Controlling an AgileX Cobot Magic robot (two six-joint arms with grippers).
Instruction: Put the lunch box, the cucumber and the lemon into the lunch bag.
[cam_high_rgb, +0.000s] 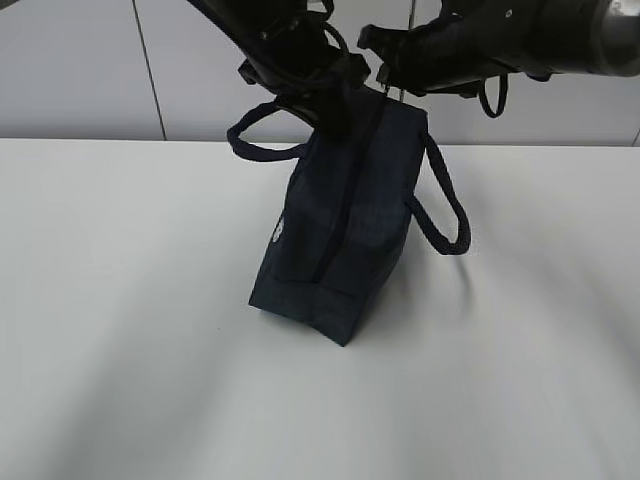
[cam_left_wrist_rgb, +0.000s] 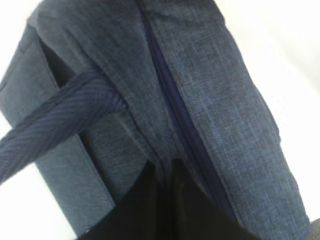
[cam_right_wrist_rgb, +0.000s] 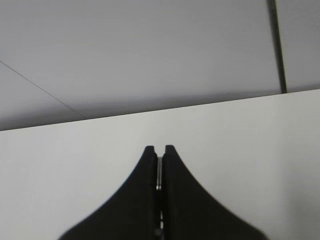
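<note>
The dark navy lunch bag (cam_high_rgb: 345, 225) stands tilted on one end on the white table, its top end lifted between my two grippers. My left gripper (cam_high_rgb: 322, 100) is shut on a fold of the bag's fabric (cam_left_wrist_rgb: 167, 162) beside the zipper line (cam_left_wrist_rgb: 186, 127), which looks closed. My right gripper (cam_high_rgb: 392, 85) is shut on a thin metal piece (cam_right_wrist_rgb: 159, 175), the zipper's ring pull, at the bag's upper corner; its jaws (cam_right_wrist_rgb: 159, 148) face the far wall. The lunch box, cucumber and lemon are out of view.
The bag's two loop handles hang loose, one to the left (cam_high_rgb: 255, 140) and one to the right (cam_high_rgb: 445, 215). The white table (cam_high_rgb: 120, 300) spreads all round the bag, with a grey panelled wall (cam_high_rgb: 80, 70) behind.
</note>
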